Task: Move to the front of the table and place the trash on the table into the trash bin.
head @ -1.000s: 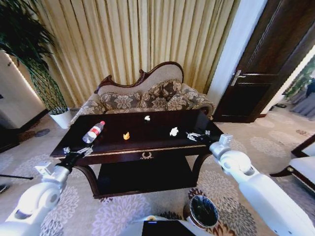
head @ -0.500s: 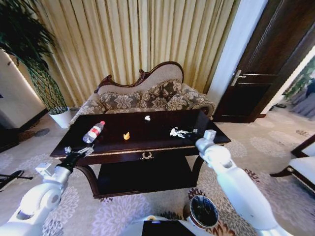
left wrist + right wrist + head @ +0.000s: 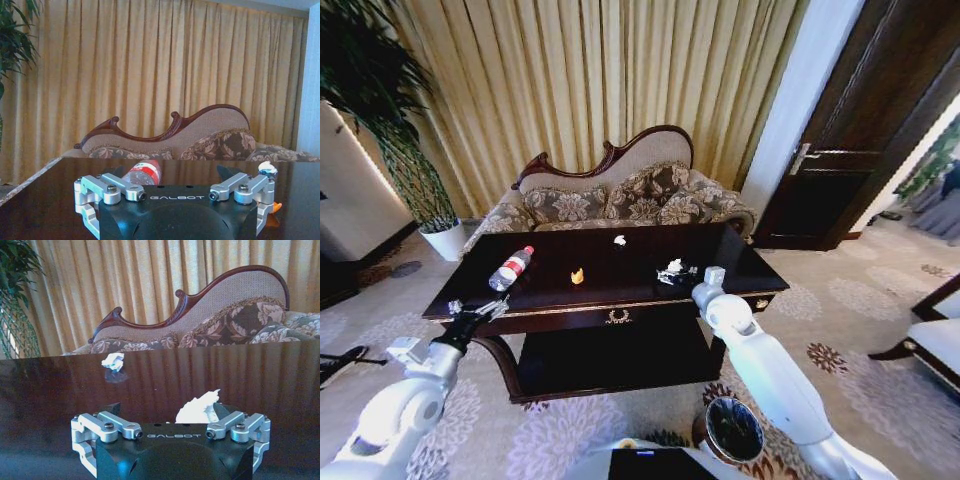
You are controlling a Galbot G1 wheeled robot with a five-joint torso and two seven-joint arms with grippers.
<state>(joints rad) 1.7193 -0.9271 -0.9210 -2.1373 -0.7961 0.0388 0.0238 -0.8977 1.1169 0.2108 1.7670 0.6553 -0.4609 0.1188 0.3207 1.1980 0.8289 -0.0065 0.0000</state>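
Reaching with its open right gripper [image 3: 672, 273] around a white wad [image 3: 673, 266], nothing yet binned; bottle [image 3: 510, 268], orange scrap [image 3: 577, 275] and far wad [image 3: 619, 240] wait on the table [image 3: 620, 300], left gripper [image 3: 480, 312] open at its edge.

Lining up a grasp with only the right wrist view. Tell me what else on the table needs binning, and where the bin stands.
Observer: Besides the near white wad and the far white wad, a bottle lies on its side toward the left end of the table.
Operator: Go on.
Observer: A tiny orange scrap sits between the bottle and the right hand.
Operator: Now the bin.
Observer: The trash bin stands on the carpet in front of the table, below the right arm.
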